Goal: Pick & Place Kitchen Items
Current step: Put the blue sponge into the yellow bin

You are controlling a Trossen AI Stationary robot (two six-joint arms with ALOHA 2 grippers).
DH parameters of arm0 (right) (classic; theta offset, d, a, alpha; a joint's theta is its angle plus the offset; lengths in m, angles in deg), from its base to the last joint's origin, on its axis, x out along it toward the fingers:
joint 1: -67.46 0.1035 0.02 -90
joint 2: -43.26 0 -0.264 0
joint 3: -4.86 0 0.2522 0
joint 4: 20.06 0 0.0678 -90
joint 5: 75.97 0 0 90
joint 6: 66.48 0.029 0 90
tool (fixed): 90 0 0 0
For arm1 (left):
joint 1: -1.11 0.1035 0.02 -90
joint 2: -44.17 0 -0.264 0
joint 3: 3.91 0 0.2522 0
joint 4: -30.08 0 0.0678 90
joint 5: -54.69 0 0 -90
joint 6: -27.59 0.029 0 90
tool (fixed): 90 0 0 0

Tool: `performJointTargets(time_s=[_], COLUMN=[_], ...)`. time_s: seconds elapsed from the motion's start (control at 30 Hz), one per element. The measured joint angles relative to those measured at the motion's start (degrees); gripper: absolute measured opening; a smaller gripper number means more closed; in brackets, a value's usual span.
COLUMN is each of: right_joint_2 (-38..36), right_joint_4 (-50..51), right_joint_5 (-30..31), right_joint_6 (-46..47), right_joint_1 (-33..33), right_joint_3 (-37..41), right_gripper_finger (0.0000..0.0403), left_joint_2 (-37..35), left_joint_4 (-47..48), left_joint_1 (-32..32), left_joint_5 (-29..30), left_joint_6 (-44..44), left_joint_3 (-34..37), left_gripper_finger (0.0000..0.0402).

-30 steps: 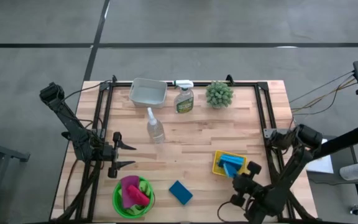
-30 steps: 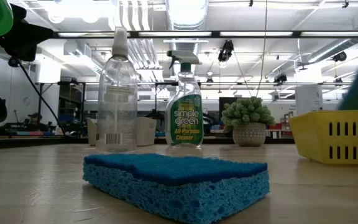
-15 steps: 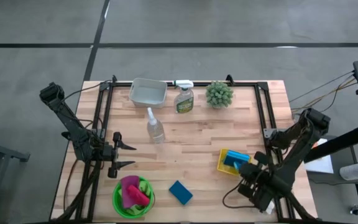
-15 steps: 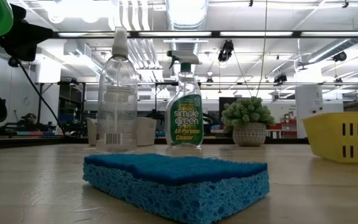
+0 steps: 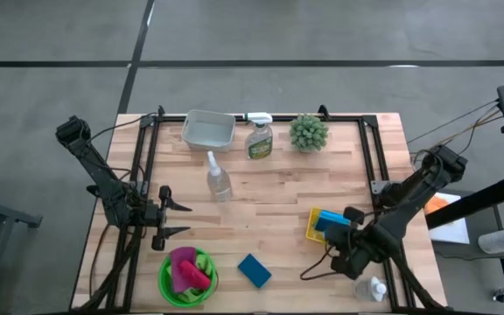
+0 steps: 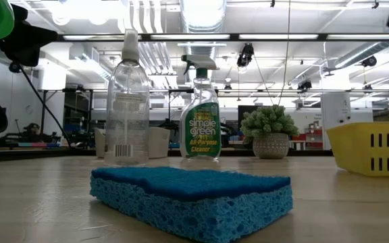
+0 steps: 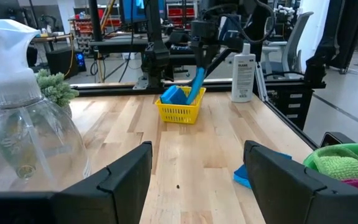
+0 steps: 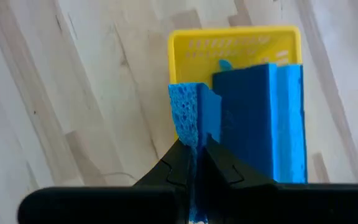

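Observation:
My right gripper (image 5: 346,219) is over the yellow basket (image 5: 315,234) at the table's right, shut on a blue sponge (image 8: 188,115). A second blue sponge (image 7: 173,94) lies in the basket. My left gripper (image 5: 180,219) waits open and empty at the table's left. A loose blue sponge (image 5: 254,270) lies flat near the front edge. Pink and green cloths sit in a green bowl (image 5: 186,278). A clear spray bottle (image 5: 219,179) and a green-labelled cleaner bottle (image 5: 259,138) stand upright. A small white bottle (image 5: 372,289) stands at the front right corner. My right gripper pinches the blue sponge's upper end (image 8: 190,142) between its two shut fingers, coming from above. The sponge (image 7: 197,84) stands on edge and hangs slanted below the fingers. Its lower end reaches down into the yellow basket beside the other sponge.
A clear plastic tub (image 5: 208,129) and a spiky potted plant (image 5: 308,131) stand along the far edge. Black frame rails run along the table's left and right sides. Bare wood lies in the table's middle (image 5: 269,210).
My right arm has shifted slightly toward the far edge, keeping its gripper at the basket and uncovering the white bottle. The yellow basket has slid a little toward the table's right edge.

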Motion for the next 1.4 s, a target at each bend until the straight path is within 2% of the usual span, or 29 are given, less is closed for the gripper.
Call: performJointTargets(time_s=[1.0,1.4], right_joint_2=[0.0,0.28], right_joint_4=[2.83,11.23], right_joint_5=[-23.55,-28.09], right_joint_6=[-23.11,-27.58], right_joint_1=[-22.42,-27.49], right_joint_3=[-0.15,-7.91], right_gripper_finger=[0.0018,0.0018], left_joint_2=[-0.01,-0.01], left_joint_4=[0.0,0.0], left_joint_1=[0.0,0.0], left_joint_5=[-0.39,-0.35], left_joint_6=[-0.22,-0.22], left_joint_3=[0.0,0.0], left_gripper_finger=[0.0254,0.0254])
